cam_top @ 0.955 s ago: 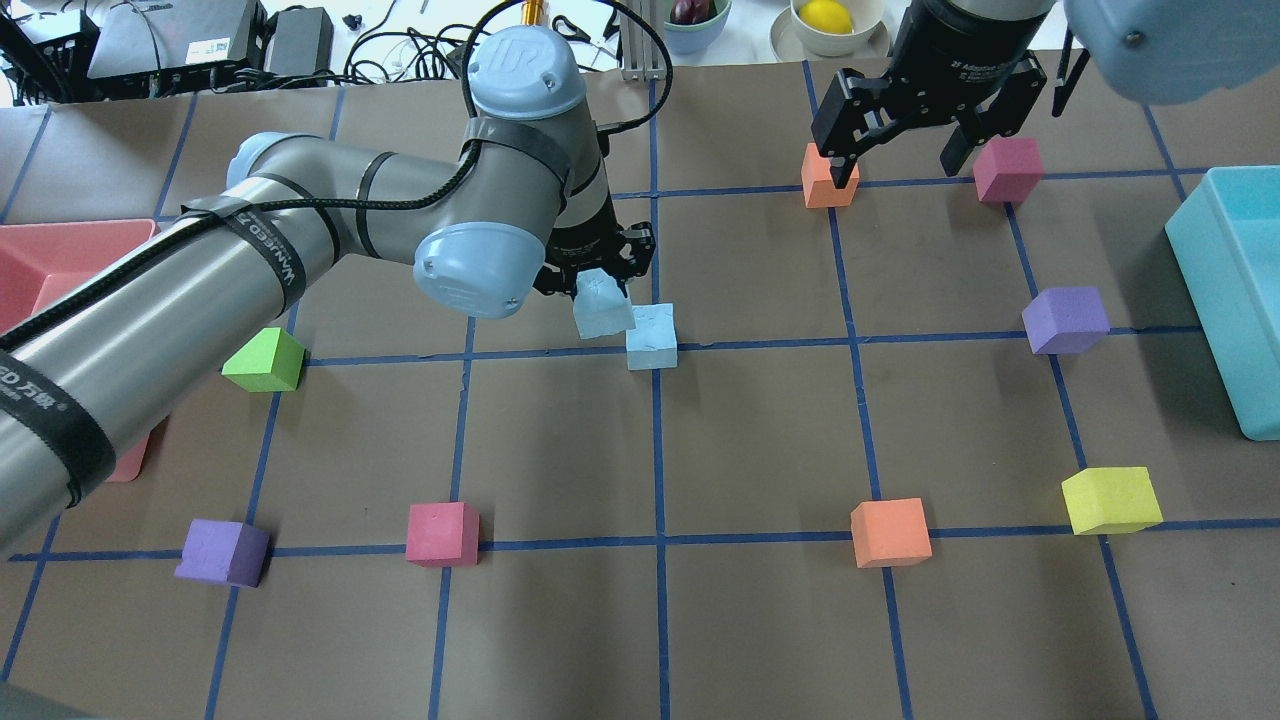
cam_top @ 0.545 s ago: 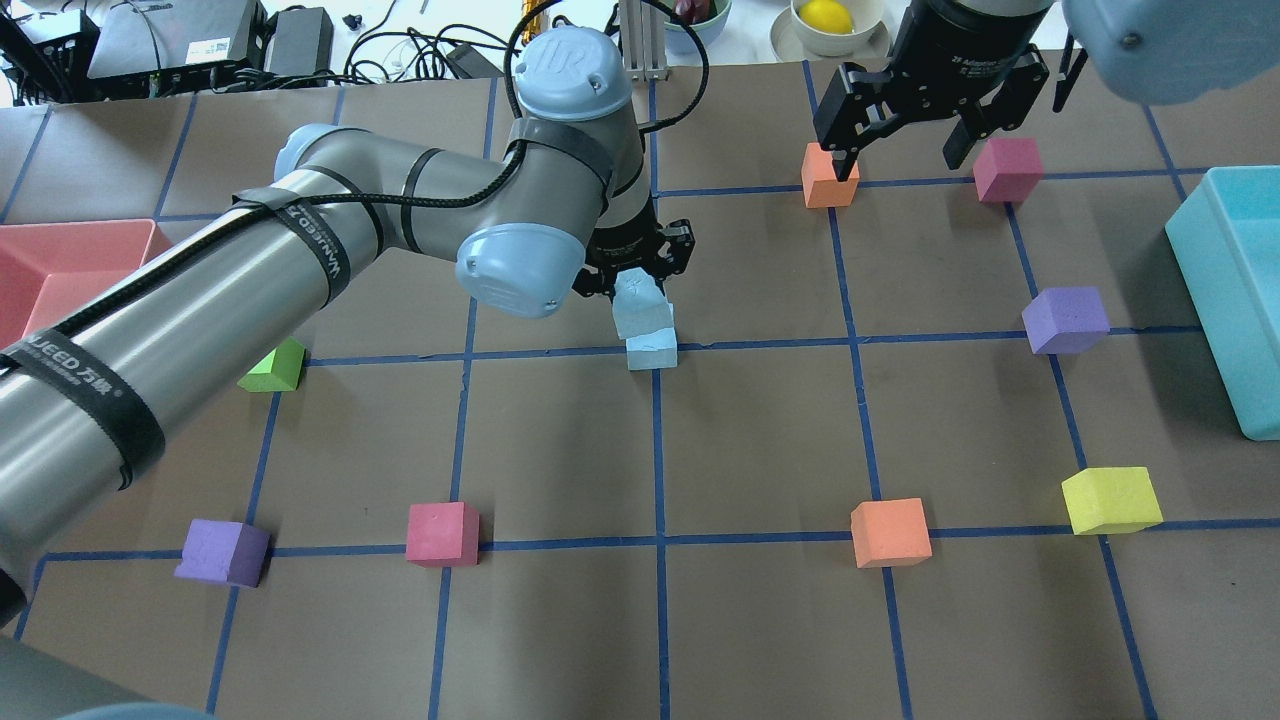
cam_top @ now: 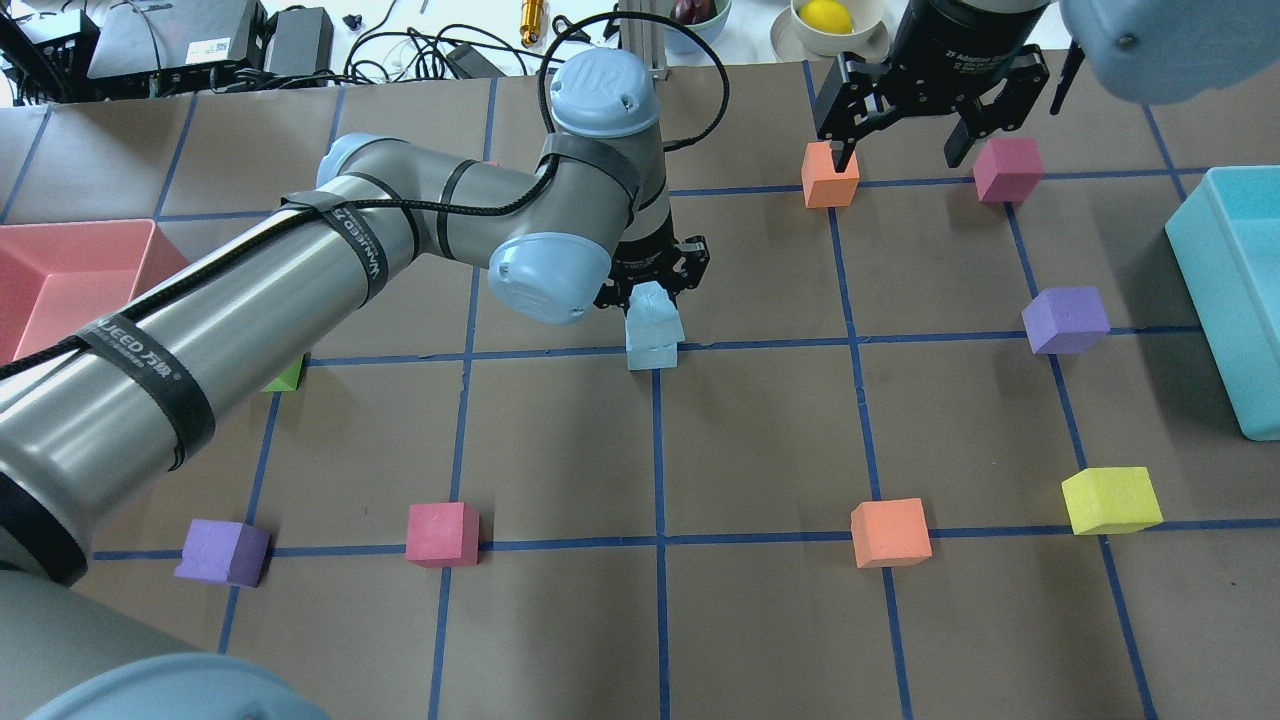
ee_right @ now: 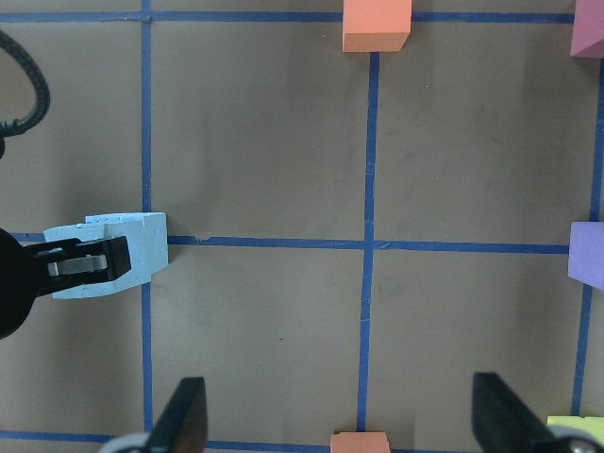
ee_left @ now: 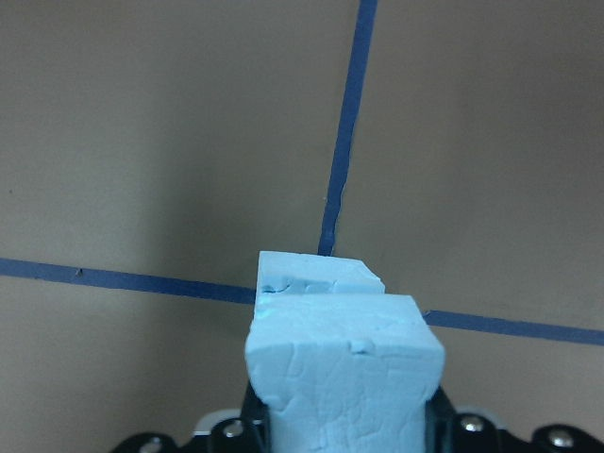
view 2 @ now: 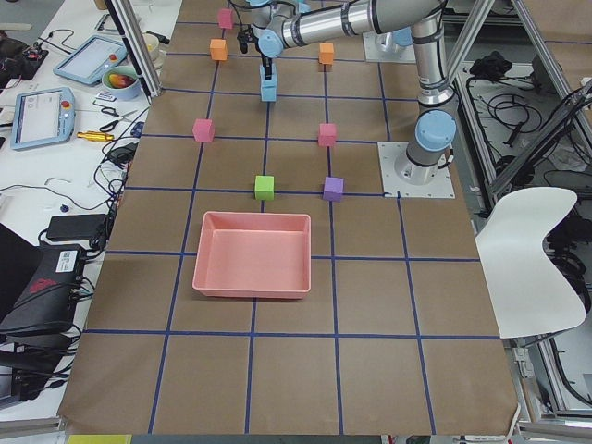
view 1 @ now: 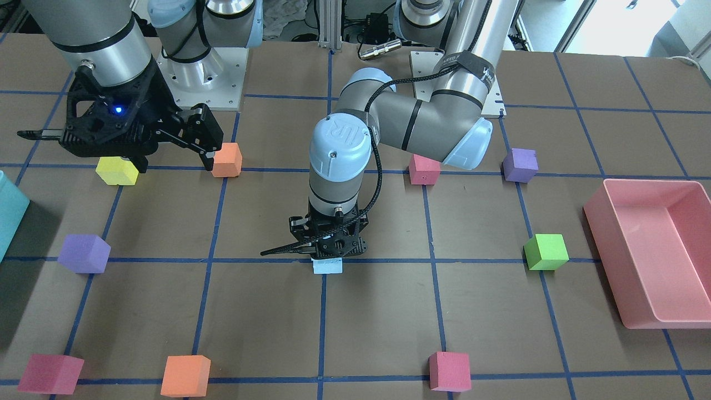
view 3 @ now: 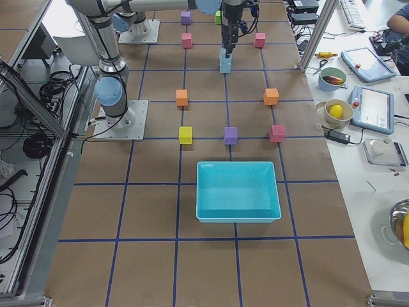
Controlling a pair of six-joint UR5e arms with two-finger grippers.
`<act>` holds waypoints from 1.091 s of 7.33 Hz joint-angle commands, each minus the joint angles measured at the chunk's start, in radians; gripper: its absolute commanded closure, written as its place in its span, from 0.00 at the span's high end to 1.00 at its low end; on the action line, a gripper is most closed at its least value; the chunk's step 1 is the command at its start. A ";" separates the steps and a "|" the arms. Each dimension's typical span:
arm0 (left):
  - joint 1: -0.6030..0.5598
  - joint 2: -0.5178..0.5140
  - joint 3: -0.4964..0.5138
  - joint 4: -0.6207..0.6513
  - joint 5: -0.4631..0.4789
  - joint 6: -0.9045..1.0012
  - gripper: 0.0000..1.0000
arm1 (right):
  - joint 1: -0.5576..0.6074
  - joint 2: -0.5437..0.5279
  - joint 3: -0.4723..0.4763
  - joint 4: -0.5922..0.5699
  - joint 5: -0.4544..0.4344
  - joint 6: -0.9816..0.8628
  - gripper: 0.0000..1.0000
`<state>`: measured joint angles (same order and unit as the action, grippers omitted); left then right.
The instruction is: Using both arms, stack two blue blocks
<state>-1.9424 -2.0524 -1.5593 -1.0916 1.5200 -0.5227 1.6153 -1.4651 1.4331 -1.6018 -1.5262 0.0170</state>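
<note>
Clamping my left jaws on a pale sky-blue foam cube, I hold it directly over a second pale blue foam cube. That one sits on the brown tabletop at a crossing of blue tape lines, near the middle. Whether the two touch I cannot tell. Toward 2 o'clock from them in the overhead view, my right jaws hang apart and empty, with an orange foam cube at their 9 o'clock and a magenta foam cube at 3 o'clock.

The left hand hangs straight down over a blue block lying on a tape line.
</note>
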 commanded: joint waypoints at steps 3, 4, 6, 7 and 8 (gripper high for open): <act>-0.013 0.007 0.024 0.003 0.054 0.010 1.00 | -0.002 0.002 0.001 0.000 0.000 0.001 1.00; -0.004 0.027 0.050 -0.010 0.048 0.036 1.00 | 0.000 0.002 0.001 0.000 0.001 0.003 1.00; 0.098 0.122 0.120 -0.183 0.028 0.164 1.00 | 0.000 0.002 0.001 0.000 0.001 0.004 1.00; 0.177 0.186 0.154 -0.302 0.031 0.310 1.00 | 0.000 0.005 0.001 0.000 0.003 0.008 1.00; 0.257 0.246 0.151 -0.351 0.045 0.431 1.00 | 0.000 0.003 0.001 0.002 0.000 0.004 1.00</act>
<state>-1.7806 -1.8807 -1.4230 -1.3502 1.5539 -0.2428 1.6152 -1.4619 1.4343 -1.6012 -1.5245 0.0226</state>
